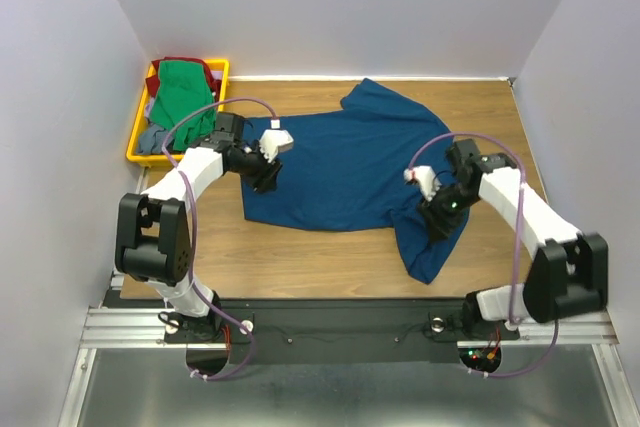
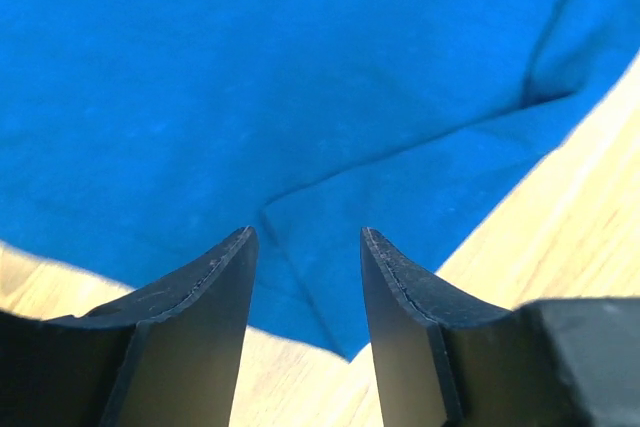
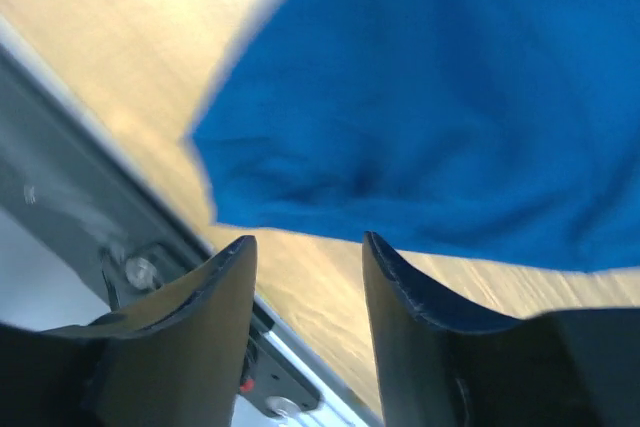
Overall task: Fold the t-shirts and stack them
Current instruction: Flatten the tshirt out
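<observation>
Pale walls (image 1: 330,7) box in a wooden table (image 1: 300,257), with a blue t-shirt (image 1: 340,162) spread flat mid-frame and a green t-shirt (image 1: 183,92) heaped in the yellow tray (image 1: 137,144) at upper left. The left gripper (image 1: 265,179) hangs over the blue shirt's lower-left edge and the right gripper (image 1: 437,219) over its lower-right corner, each with jaws apart.

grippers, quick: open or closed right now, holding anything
Left gripper: open, holding nothing, over the edge of the blue t-shirt.
Right gripper: open, holding nothing, above another edge of the same shirt.

Even overhead light, soft shadows. Top view sharp. Right wrist view motion-blurred, glare top-left; left wrist view crisper.
</observation>
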Controlling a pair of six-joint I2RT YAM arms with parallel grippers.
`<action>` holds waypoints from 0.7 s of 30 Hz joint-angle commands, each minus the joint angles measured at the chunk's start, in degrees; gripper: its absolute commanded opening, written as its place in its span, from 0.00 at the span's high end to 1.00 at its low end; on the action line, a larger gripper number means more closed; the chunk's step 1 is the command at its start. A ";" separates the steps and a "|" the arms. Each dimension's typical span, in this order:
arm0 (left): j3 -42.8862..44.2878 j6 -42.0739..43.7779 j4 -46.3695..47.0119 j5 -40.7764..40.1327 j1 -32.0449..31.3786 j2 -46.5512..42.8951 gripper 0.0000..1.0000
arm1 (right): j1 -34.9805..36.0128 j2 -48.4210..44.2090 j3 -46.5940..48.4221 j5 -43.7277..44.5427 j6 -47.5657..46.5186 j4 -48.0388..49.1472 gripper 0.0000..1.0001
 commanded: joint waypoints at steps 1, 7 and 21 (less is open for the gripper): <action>-1.03 5.39 -1.05 1.54 -3.12 -2.63 0.46 | -10.65 8.21 4.10 -3.20 3.52 6.11 0.50; -0.95 7.51 0.88 -1.62 -8.57 -0.08 0.46 | -17.87 19.74 10.35 -4.62 5.90 6.46 0.57; -0.24 12.95 2.39 -13.23 -7.78 4.67 0.41 | -17.96 28.01 7.37 1.97 6.70 10.94 0.58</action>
